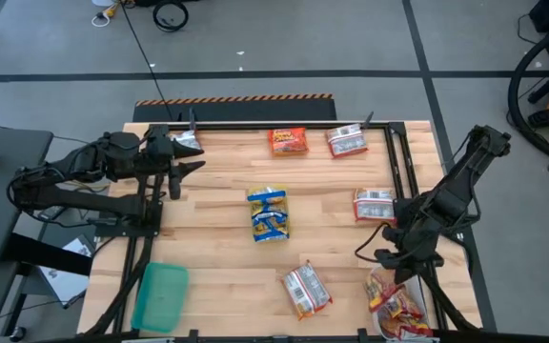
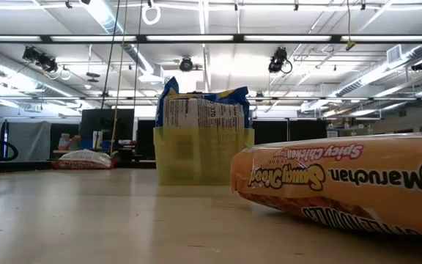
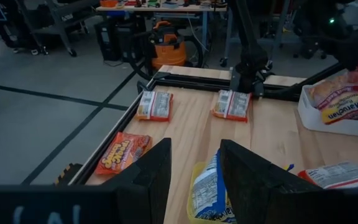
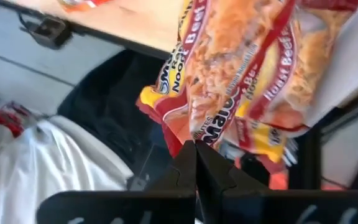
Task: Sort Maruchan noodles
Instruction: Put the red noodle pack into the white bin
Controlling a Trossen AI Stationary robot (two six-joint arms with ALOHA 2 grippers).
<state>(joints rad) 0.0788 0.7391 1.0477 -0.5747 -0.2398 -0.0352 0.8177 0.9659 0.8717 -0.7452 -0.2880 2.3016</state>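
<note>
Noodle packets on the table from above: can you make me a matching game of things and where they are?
Things:
1. orange packet
2. blue-and-yellow packets
3. green tray
4. left pincer

Places:
A. middle of the table
B. far edge of the table
C. near left corner
D. far left, over the table

Pairs: 1-B, 2-A, 3-C, 4-D

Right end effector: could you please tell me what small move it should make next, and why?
Probably lift the right end effector a little, staying shut on the way: its fingers look shut on a noodle packet over the white tray.
</note>
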